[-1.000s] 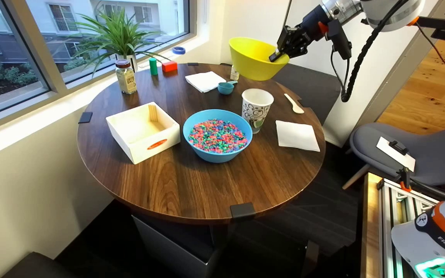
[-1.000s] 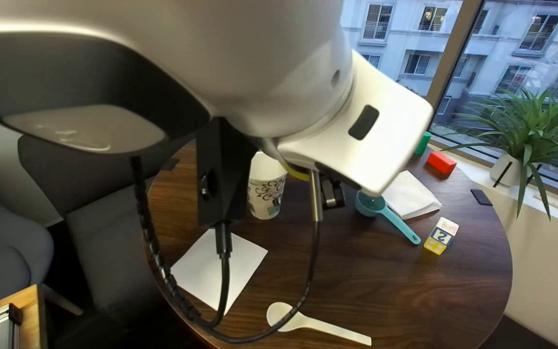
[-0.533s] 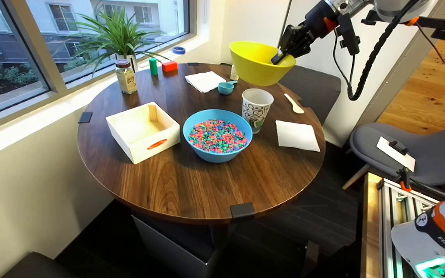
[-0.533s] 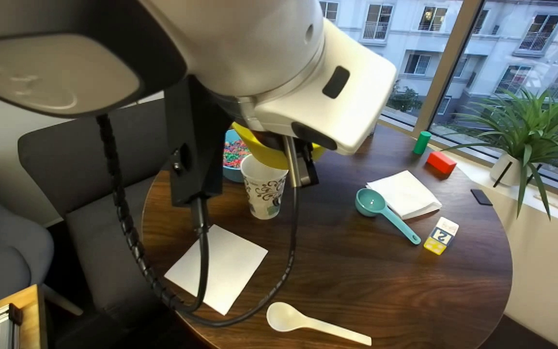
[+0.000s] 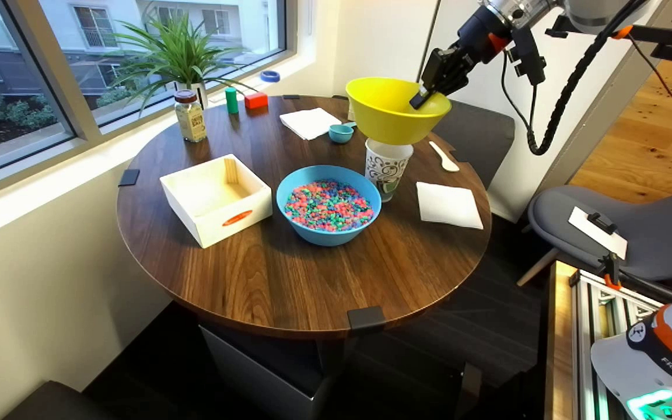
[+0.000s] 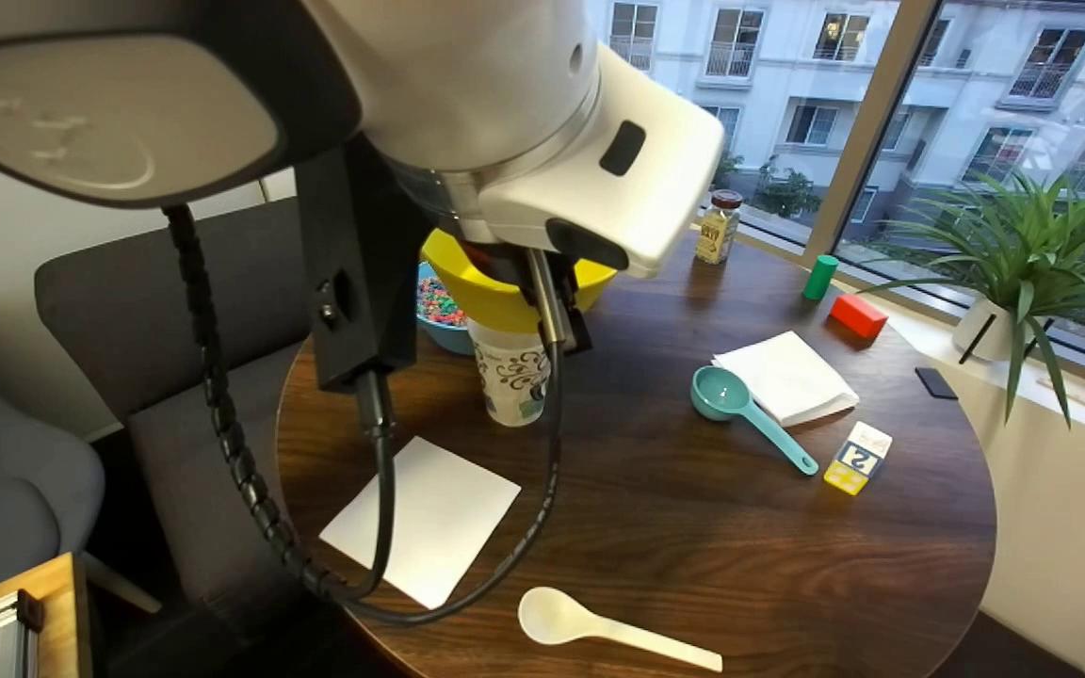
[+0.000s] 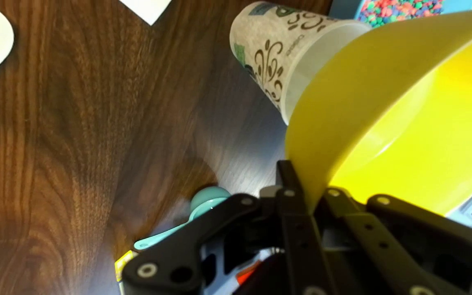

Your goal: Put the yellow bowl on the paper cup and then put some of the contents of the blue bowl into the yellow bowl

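Note:
My gripper (image 5: 421, 99) is shut on the rim wall of the yellow bowl (image 5: 394, 123), one finger inside and one outside, as the wrist view (image 7: 309, 190) also shows. The bowl is held slightly tilted over the upright paper cup (image 5: 385, 169), hiding part of its mouth in both exterior views. In the wrist view part of the cup's (image 7: 277, 53) open mouth shows beside the bowl's underside; I cannot tell whether they touch. The blue bowl (image 5: 327, 237) stands beside the cup, with its multicoloured contents (image 5: 329, 205) inside. The arm hides part of the yellow bowl (image 6: 486, 292) in an exterior view.
A white square box (image 5: 219, 219) stands beside the blue bowl. A folded napkin (image 5: 448, 204) and a pale spoon (image 5: 444, 157) lie near the cup. A teal scoop (image 6: 720, 394), napkins (image 6: 792, 377), a letter block (image 6: 858, 459) and a jar (image 6: 718, 228) are also on the table.
The gripper has moved the yellow bowl sideways toward the cup, and the bowl has become more level. It now covers part of the cup's mouth. The cup and blue bowl have not moved.

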`<action>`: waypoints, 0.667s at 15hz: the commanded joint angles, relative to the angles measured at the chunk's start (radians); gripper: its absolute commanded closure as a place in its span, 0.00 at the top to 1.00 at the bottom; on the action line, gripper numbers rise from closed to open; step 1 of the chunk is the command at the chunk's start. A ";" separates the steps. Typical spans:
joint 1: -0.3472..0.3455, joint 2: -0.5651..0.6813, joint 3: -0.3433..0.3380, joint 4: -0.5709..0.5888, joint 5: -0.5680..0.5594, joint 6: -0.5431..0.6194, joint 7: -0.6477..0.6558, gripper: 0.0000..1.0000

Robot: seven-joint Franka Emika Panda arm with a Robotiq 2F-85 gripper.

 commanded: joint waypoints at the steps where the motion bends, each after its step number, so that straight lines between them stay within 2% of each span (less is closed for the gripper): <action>1: 0.006 -0.013 -0.001 -0.014 -0.036 -0.027 0.023 0.02; 10: 0.004 -0.018 0.005 -0.031 -0.071 -0.022 0.030 0.02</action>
